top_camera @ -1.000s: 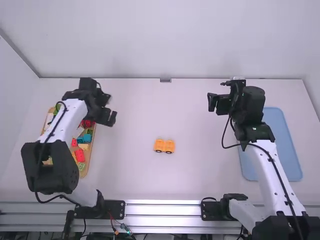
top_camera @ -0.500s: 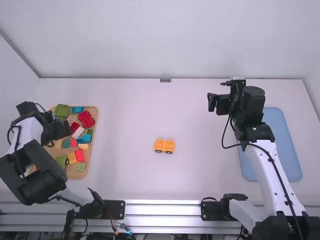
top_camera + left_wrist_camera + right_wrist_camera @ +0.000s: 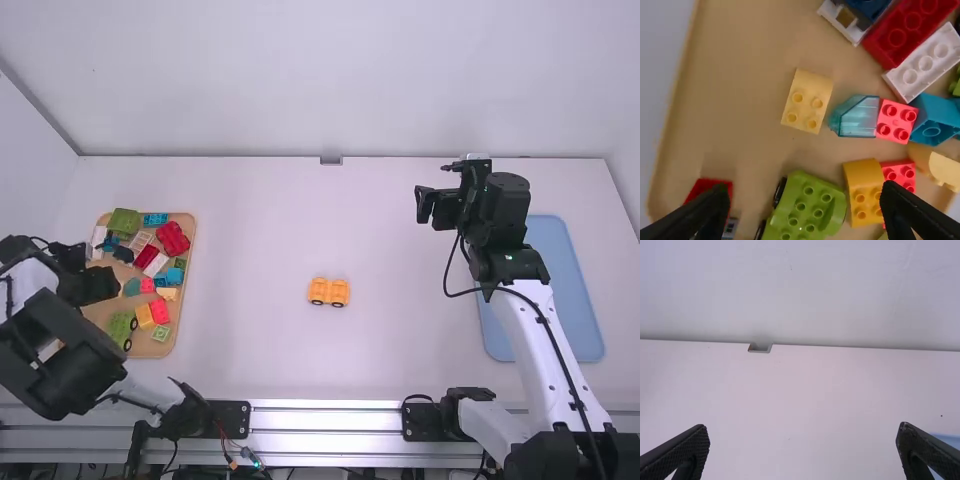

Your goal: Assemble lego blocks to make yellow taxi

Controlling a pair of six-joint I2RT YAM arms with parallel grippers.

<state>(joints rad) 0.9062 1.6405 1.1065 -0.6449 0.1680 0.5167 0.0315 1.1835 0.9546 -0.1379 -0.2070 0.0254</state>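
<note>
The orange-yellow wheeled car base [image 3: 328,291] stands alone mid-table. My left gripper [image 3: 112,287] is over the left side of the wooden tray [image 3: 187,222]. In the left wrist view the left gripper [image 3: 802,212] is open, its fingers apart above loose blocks: a pale yellow block [image 3: 806,101], an orange-yellow curved block [image 3: 863,192] and a green wheeled piece [image 3: 807,207]. My right gripper [image 3: 424,206] is held above the table on the right, short of the blue tray; in the right wrist view the right gripper [image 3: 803,445] is open with nothing between its fingers.
A blue tray [image 3: 565,290] lies at the right, partly under the right arm. Other blocks in the wooden tray include a red one [image 3: 172,238], a green one [image 3: 124,222] and a teal one [image 3: 155,219]. A wall rises behind the table.
From beside the wooden tray's right edge, the left arm has swung left over it, then slightly toward the camera, uncovering most blocks. The right arm and the car base have not moved.
</note>
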